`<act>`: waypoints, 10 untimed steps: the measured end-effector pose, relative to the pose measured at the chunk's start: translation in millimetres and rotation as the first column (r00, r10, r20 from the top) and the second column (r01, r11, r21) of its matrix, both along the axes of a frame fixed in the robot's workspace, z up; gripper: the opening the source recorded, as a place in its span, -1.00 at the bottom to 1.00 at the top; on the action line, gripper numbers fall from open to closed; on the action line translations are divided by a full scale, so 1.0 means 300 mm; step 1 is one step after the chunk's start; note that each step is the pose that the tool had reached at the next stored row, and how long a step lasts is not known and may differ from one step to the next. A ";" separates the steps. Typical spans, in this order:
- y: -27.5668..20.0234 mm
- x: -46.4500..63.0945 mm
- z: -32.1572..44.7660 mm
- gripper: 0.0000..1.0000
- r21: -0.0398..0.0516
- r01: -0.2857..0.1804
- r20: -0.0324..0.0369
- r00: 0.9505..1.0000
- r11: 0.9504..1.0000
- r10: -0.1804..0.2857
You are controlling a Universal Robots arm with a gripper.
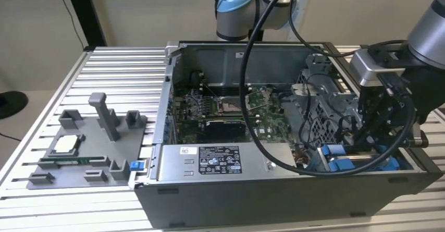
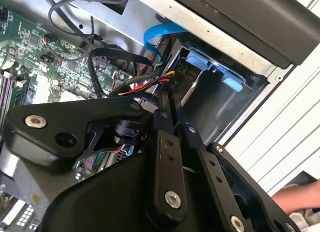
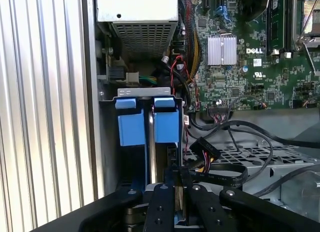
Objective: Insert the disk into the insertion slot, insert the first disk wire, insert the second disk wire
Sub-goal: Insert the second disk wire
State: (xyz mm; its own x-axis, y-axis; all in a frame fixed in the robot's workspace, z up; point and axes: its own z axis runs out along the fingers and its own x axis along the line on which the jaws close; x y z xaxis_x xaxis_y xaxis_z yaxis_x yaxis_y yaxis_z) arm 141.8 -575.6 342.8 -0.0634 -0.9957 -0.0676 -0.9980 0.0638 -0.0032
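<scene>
The insertion slot [image 3: 145,93] is a grey metal bay in the case corner nearest the exterior view's right. The disk's blue carrier [image 3: 165,124] stands inside the slot, with its blue tabs [image 2: 206,61] at the bay mouth. My gripper [image 2: 172,100] hangs just over the bay and is shut on a black wire plug [image 2: 176,82] with red, yellow and orange leads. The plug is at the disk's end. In the exterior view my gripper [image 1: 361,147] reaches down into the case beside the blue carrier [image 1: 335,156]. A second black plug [image 3: 206,151] on a flat cable lies loose beside the bay.
A blue flat cable [image 2: 160,35] loops above the bay. The motherboard [image 3: 235,67] and the power supply [image 1: 219,161] take up the case floor. A grey fixture tray [image 1: 90,154] with parts stands at the exterior view's left. A person's hand [image 2: 300,199] is outside the case wall.
</scene>
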 end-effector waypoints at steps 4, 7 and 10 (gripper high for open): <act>0.000 -0.002 0.000 -1.00 0.000 0.000 0.003 1.000 1.000 0.000; 0.000 -0.005 -0.001 -1.00 0.000 0.000 0.005 1.000 1.000 0.000; 0.000 -0.006 -0.001 -1.00 0.003 -0.001 0.010 1.000 1.000 0.001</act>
